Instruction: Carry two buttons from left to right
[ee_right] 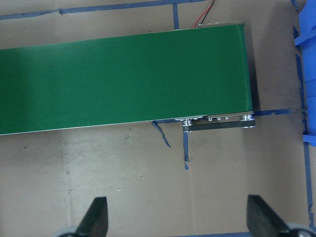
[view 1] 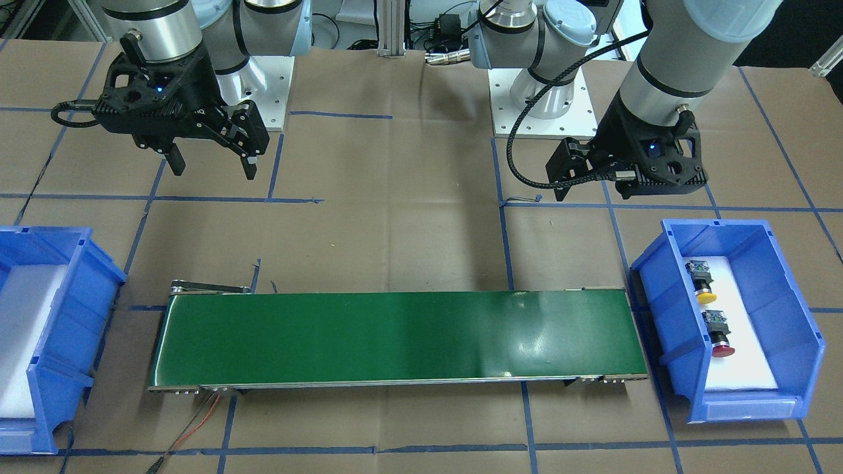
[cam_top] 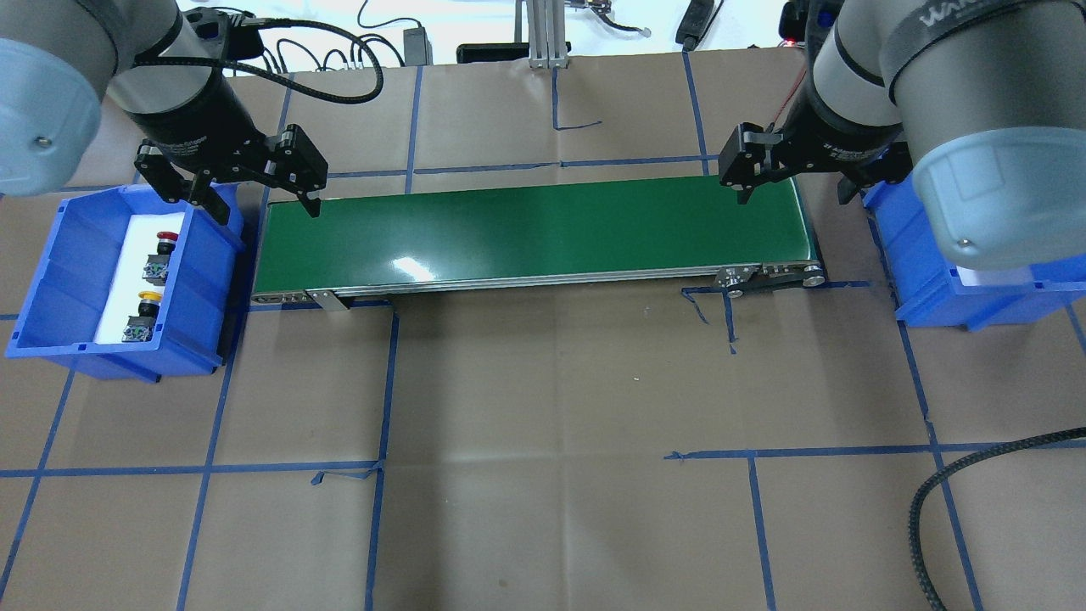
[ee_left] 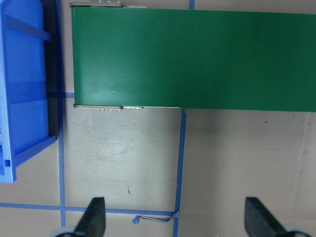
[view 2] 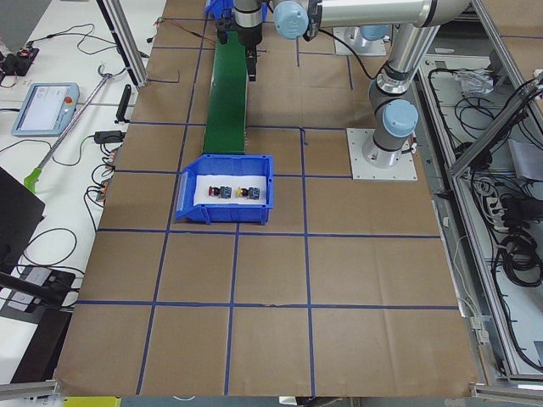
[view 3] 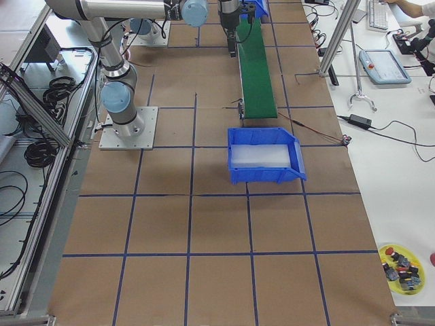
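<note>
— So, far left: what's in the left blue bin?
— Both pieces, lying on its white pad: the red button on the side away from the robot, the yellow button nearer it.
— And the left gripper?
— Jaws spread, holding nothing, above the table by the left end of the green conveyor belt, on the robot's side.
— Further right?
— By the belt's other end hangs the right gripper, likewise spread and empty. The right blue bin sits just beyond.
</note>
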Tool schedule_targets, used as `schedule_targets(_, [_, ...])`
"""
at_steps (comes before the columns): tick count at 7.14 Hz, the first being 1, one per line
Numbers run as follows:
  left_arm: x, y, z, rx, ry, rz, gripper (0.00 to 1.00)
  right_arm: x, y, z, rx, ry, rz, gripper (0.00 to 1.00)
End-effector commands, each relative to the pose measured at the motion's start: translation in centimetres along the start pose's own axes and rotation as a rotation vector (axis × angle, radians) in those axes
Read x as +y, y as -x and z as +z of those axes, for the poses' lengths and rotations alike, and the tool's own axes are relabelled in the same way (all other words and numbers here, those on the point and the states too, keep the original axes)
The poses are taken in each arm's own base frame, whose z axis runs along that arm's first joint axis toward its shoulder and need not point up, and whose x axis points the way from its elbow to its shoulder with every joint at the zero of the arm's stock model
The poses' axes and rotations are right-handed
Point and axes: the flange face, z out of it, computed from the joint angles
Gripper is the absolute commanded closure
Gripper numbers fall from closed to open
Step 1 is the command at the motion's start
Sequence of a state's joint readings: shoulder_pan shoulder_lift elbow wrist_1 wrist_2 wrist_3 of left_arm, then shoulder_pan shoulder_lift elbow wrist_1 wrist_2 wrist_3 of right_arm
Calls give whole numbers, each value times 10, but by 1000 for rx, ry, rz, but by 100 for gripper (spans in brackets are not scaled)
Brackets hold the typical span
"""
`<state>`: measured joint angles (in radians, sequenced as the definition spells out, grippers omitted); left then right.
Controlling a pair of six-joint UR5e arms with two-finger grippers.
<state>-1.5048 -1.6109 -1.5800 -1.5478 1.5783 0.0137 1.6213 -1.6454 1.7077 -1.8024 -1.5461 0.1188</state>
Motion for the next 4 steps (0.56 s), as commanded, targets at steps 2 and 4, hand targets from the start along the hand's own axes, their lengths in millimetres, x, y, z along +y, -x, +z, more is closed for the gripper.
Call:
schedule_targets(2, [-1,1,1,3,3,0,1,0,-2,5,5,9,-1,0])
schedule_targets(4, [-1,1,1,3,3,2,1,1,-2,6,3,22,1,0])
